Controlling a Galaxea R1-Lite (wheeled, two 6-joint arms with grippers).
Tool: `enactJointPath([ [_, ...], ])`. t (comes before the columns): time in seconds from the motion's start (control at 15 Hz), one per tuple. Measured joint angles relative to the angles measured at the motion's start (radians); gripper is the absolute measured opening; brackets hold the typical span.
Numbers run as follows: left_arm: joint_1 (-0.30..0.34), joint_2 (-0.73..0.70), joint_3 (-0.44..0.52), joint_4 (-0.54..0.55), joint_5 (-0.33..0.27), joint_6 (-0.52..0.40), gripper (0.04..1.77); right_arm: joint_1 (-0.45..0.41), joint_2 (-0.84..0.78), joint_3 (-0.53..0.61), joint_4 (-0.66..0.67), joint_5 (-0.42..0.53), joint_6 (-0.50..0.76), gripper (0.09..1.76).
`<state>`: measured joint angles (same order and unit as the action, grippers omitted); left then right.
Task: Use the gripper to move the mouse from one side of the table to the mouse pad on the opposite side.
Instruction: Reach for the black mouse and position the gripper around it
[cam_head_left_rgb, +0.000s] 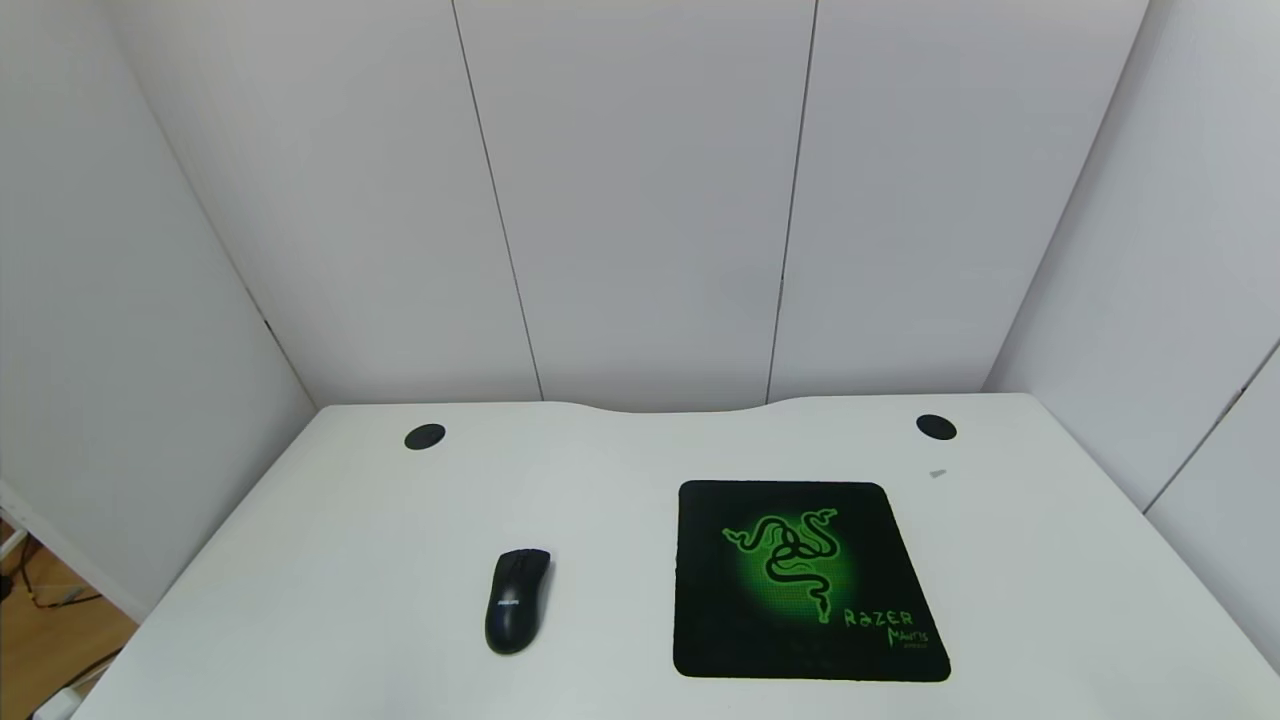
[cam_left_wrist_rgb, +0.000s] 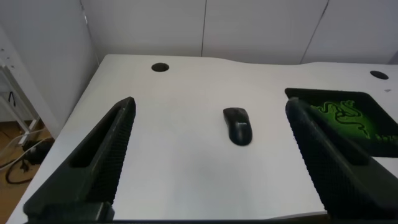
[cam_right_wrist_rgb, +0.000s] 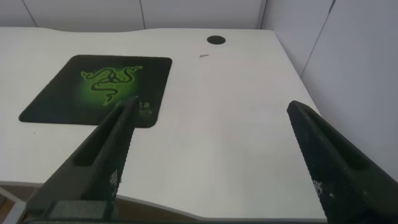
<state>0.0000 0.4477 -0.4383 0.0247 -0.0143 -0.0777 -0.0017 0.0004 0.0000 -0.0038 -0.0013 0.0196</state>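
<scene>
Your left gripper (cam_left_wrist_rgb: 208, 162), fingers wide apart, is facing the Philips mouse (cam_left_wrist_rgb: 238, 125) lying ahead between them on the white table (cam_left_wrist_rgb: 180, 93), its long axis pointing away, nearer than your right gripper (cam_right_wrist_rgb: 211, 162).

The desk (cam_head_left_rgb: 330, 560) is smooth white with a faint sheen. The mouse (cam_head_left_rgb: 517, 600), at nine o'clock from the mouse pad (cam_head_left_rgb: 805, 580), looks like glossy black plastic. The pad looks matt, finely woven. Left gripper fingers (cam_left_wrist_rgb: 99, 155) are ribbed matt black.
</scene>
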Motion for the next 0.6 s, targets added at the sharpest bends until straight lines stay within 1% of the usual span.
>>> enactJointPath([
  [0.33, 0.000, 0.000, 0.000, 0.000, 0.000, 0.000, 1.72, 0.000, 0.000, 0.000, 0.000, 0.000, 0.000, 1.71],
  [0.4, 0.000, 0.096, -0.077, 0.014, 0.002, -0.003, 1.72, 0.000, 0.000, 0.000, 0.000, 0.000, 0.001, 1.71],
  [0.47, 0.000, 0.112, -0.090, 0.021, 0.003, -0.003, 1.72, 0.000, 0.000, 0.000, 0.000, 0.000, 0.001, 1.71],
  [0.6, 0.000, 0.222, -0.201, 0.101, 0.002, -0.007, 1.72, 0.000, 0.000, 0.000, 0.000, 0.000, 0.000, 1.71],
])
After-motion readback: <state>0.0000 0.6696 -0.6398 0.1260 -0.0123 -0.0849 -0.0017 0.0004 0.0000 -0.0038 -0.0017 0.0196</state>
